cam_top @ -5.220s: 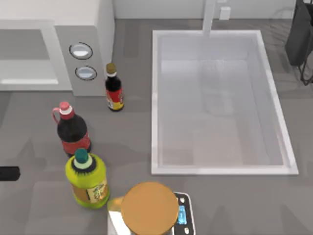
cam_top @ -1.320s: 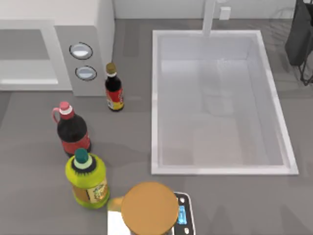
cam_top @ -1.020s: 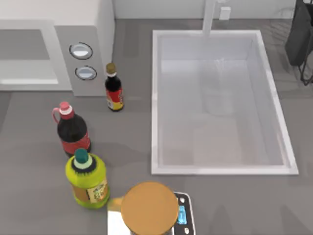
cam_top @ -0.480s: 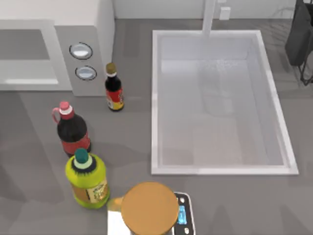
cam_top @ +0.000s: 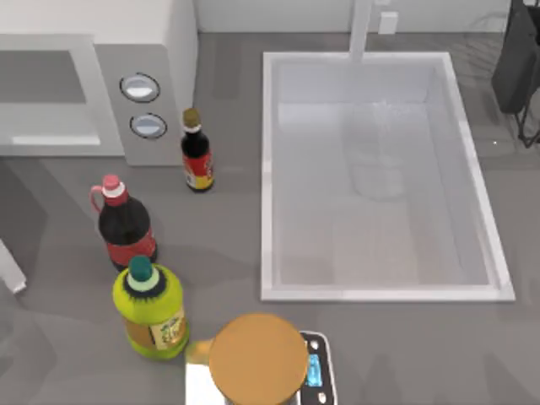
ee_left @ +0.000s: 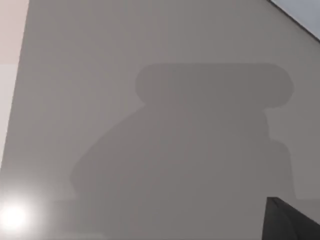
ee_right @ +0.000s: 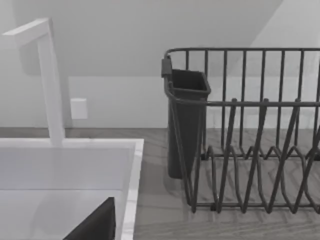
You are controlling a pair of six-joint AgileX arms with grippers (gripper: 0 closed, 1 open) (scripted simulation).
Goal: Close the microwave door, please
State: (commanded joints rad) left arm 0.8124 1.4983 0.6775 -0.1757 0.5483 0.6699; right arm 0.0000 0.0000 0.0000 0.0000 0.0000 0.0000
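One change | microwave door (cam_top: 10,272) edge swung into top view; microwave (cam_top: 143,76) cavity still open, closing underway | left gripper (ee_left: 292,225) above grey surface; right gripper (ee_right: 95,225) idle facing dish rack (ee_right: 250,150) | both grips: cannot tell

Countertop clutter beside the sink

A white sink (cam_top: 270,169) with faucet (ee_right: 50,85); left of it a small dark sauce bottle (cam_top: 197,152), a red-capped dark bottle (cam_top: 124,221), a green-capped yellow bottle (cam_top: 150,305); a dish rack (ee_right: 245,130) stands at right.
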